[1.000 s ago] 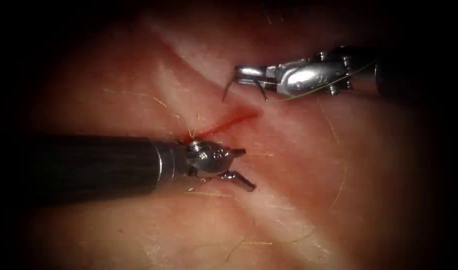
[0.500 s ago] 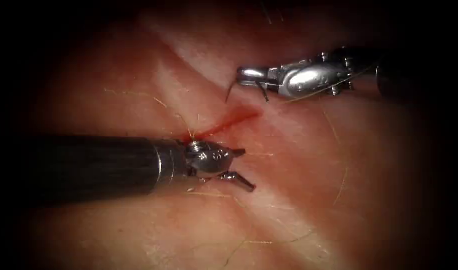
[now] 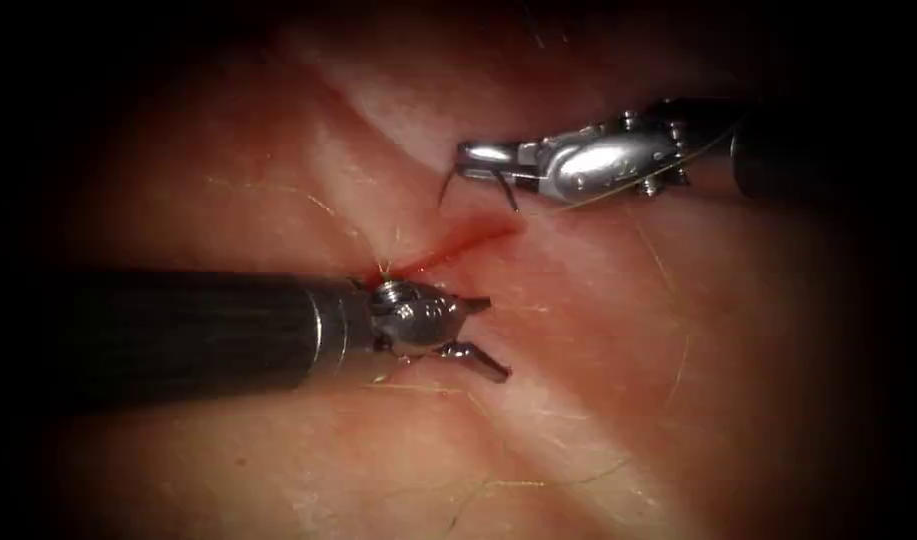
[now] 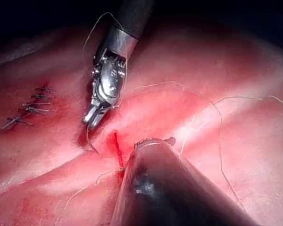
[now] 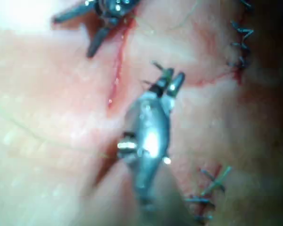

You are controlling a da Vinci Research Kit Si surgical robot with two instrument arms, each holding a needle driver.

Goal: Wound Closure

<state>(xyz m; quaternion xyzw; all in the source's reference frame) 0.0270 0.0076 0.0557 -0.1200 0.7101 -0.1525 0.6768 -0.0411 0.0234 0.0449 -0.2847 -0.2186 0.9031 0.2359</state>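
The right tool [image 3: 475, 160] grips the needle [image 3: 446, 186] mid-curve, its point hanging just above the red cut [image 3: 458, 245], clear of the tissue [image 3: 598, 330]. The left tool [image 3: 483, 335], fingers open and empty, waits below.

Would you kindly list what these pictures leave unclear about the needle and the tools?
- Needle tip: endoscope view, too small to tell whether it touches the tissue.
- Needle grip point: right wrist view, blurred at right tool.
- Left tool: left wrist view, its own wrist hides the jaws.
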